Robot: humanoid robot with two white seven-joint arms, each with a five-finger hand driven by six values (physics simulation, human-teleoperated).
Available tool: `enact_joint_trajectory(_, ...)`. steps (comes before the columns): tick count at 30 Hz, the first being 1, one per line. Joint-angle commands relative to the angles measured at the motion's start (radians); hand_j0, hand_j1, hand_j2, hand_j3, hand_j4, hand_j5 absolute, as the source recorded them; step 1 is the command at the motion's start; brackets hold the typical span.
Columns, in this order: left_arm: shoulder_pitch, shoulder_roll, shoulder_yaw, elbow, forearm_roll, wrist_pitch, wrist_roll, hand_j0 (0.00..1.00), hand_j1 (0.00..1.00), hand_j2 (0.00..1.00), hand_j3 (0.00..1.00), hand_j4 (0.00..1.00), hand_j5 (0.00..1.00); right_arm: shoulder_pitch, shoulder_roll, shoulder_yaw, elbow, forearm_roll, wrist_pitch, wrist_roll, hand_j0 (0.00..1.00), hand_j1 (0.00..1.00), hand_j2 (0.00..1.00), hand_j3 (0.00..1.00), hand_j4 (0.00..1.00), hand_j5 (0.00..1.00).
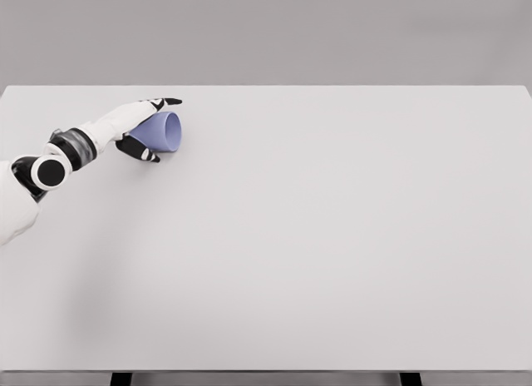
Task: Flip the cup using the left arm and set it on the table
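Left hand (pixel 148 126) w/ cup (pixel 160 132) on its side, far-left of table (pixel 332 236).
We see fingers open around the lilac cup, not yet grasping it; mouth faces right, cup on the tabletop near the back edge.

The left arm enters from the lower left edge, its white forearm angled up and to the right, with a round black-and-white joint near the edge and a grey and black wrist band further along. The left hand (pixel 148 130) sits at the far left, white on the back with black fingertips. Its fingers (pixel 169 101) reach over the top while the thumb curls in below, the two open around something between them. The right arm does not show in the head view
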Motion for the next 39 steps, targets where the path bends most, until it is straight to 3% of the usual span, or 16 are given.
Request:
enact_joint_trajectory(1, 0.000, -0.003, 0.001, 0.002, 0.001, 0.000, 0.000, 1.00, 1.00, 1.00, 1.00, 1.00, 1.00, 0.000, 0.000, 0.000, 0.000, 0.000, 0.000, 0.000, 1.00, 1.00, 1.00, 1.00, 1.00, 1.00)
enact_joint_trajectory(6, -0.002, -0.003, -0.013, 0.002, 0.001, 0.000, -0.033, 0.88, 0.88, 0.88, 0.88, 0.88, 0.88, 0.000, 0.000, 0.000, 0.000, 0.000, 0.000, 0.000, 1.00, 1.00, 1.00, 1.00, 1.00, 1.00)
enact_joint_trajectory(9, -0.006, -0.003, -0.013, 0.002, 0.000, 0.000, -0.035, 0.87, 0.87, 0.87, 0.87, 0.87, 0.87, 0.000, 0.000, 0.000, 0.000, 0.000, 0.000, 0.000, 1.00, 1.00, 1.00, 1.00, 1.00, 1.00)
enact_joint_trajectory(11, -0.006, -0.003, -0.013, 0.000, 0.000, 0.000, -0.036, 0.79, 0.79, 0.79, 0.79, 0.79, 0.79, 0.000, 0.000, 0.000, 0.000, 0.000, 0.000, 0.000, 1.00, 1.00, 1.00, 1.00, 1.00, 1.00)
enact_joint_trajectory(26, -0.014, -0.001, -0.004, -0.011, 0.004, -0.003, -0.035, 0.79, 0.79, 0.79, 0.79, 0.79, 0.79, 0.000, 0.000, 0.000, 0.000, 0.000, 0.000, 0.000, 1.00, 1.00, 1.00, 1.00, 1.00, 1.00)
enact_joint_trajectory(33, -0.017, 0.003, 0.031, -0.043, 0.011, -0.012, -0.035, 0.80, 0.80, 0.80, 0.80, 0.80, 0.80, 0.000, 0.000, 0.000, 0.000, 0.000, 0.000, 0.000, 1.00, 1.00, 1.00, 1.00, 1.00, 1.00)
enact_joint_trajectory(39, -0.014, 0.008, 0.033, -0.086, 0.066, -0.014, -0.035, 0.80, 0.80, 0.80, 0.80, 0.80, 0.80, 0.000, 0.000, 0.000, 0.000, 0.000, 0.000, 0.000, 1.00, 1.00, 1.00, 1.00, 1.00, 1.00)
